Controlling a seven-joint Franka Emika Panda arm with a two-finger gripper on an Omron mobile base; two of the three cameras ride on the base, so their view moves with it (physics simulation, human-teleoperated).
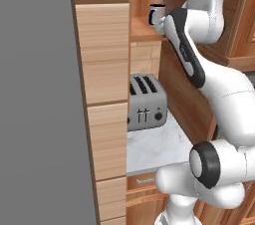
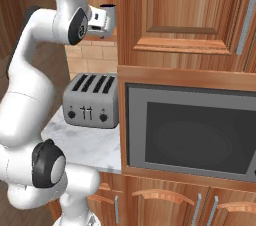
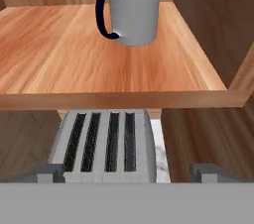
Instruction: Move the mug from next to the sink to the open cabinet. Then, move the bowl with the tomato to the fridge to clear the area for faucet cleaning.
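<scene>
The mug [image 3: 134, 7], pale grey with a dark navy handle and rim, stands upright on the wooden shelf of the open cabinet [image 3: 59, 54]. In the left base view the mug [image 1: 156, 14] sits around the middle of the shelf's depth, just beyond my wrist. My gripper [image 3: 129, 172] is open and empty, held a little back from the shelf edge and slightly below the mug. Its fingertips [image 3: 49, 171] show far apart at the bottom of the hand view. In the right base view my hand [image 2: 102, 20] points at the mug [image 2: 108, 6], apart from it.
A silver four-slot toaster [image 1: 146, 102] stands on the white marble counter [image 1: 154, 149] under the shelf. A built-in microwave [image 2: 190, 130] and closed wooden doors [image 2: 180, 10] lie to the right. A tall flat grey panel [image 1: 35, 94] fills the left.
</scene>
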